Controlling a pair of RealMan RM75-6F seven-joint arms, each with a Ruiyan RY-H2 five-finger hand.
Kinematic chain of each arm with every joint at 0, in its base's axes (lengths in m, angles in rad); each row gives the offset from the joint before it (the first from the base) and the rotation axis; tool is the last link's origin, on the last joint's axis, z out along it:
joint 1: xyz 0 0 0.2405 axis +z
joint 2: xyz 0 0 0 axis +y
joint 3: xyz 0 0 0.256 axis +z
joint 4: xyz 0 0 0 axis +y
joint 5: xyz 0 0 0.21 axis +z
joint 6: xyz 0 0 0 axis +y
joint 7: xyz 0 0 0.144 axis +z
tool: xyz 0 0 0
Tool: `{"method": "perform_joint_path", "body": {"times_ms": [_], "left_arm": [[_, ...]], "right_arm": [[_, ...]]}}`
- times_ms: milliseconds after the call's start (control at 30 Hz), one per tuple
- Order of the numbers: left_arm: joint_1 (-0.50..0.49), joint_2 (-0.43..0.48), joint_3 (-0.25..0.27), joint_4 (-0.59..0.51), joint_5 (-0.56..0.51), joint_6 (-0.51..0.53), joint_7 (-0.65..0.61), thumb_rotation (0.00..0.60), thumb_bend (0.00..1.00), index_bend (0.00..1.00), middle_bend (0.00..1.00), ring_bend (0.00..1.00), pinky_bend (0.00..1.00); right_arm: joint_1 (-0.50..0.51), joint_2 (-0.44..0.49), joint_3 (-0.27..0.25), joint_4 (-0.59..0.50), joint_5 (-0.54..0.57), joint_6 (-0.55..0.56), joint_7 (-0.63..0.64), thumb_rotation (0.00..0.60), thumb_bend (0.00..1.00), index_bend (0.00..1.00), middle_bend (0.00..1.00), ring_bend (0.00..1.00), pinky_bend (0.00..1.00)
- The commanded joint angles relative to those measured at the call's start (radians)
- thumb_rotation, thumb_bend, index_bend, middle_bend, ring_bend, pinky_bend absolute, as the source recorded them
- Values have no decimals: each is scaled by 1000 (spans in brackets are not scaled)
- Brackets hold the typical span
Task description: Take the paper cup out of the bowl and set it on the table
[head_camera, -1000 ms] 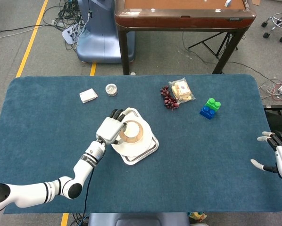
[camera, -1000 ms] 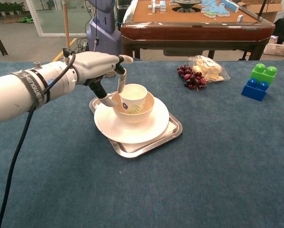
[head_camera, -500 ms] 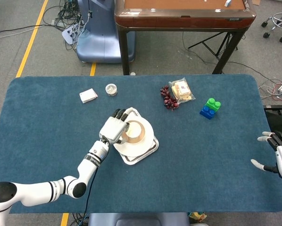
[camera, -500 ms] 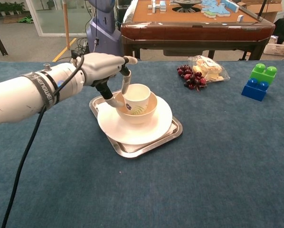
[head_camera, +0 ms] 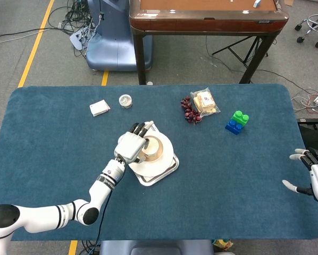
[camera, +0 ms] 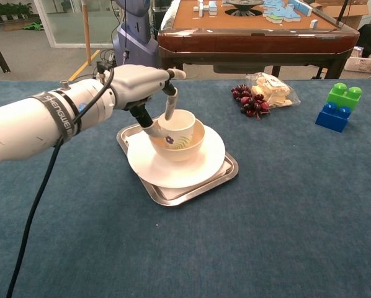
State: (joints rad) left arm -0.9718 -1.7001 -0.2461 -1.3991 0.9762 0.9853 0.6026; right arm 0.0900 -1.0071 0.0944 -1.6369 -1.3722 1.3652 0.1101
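The left hand [camera: 139, 87] reaches in from the left over the blue table [camera: 285, 205], its fingers [camera: 170, 105] around the far-left side of the paper cup [camera: 177, 126]. The cup sits tilted in a plain bowl [camera: 188, 144], on a white plate [camera: 204, 164], on a metal tray [camera: 226, 177] left of centre. Further right and far lie dark grapes [camera: 246, 101] touching a snack bag [camera: 271, 89]. At the far right stands a green-and-blue toy block [camera: 337, 107]. A brown table [camera: 254, 31] stands behind.
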Motion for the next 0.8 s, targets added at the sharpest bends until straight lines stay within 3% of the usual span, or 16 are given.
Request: {"method": "perform_joint_path", "body": {"times_ms": [33, 800], "left_arm": [[-6, -4, -2, 1, -7, 0, 9, 600, 178, 535, 0, 0, 64], [-30, -27, 7, 26, -69, -2, 67, 600, 193, 548, 0, 0, 64]], "right_arm": [[-1, 1, 0, 0, 0, 1, 1, 600, 0, 338, 234, 113, 245], [-1, 6, -1, -1, -2, -1, 15, 600, 0, 338, 234, 113, 245]]}}
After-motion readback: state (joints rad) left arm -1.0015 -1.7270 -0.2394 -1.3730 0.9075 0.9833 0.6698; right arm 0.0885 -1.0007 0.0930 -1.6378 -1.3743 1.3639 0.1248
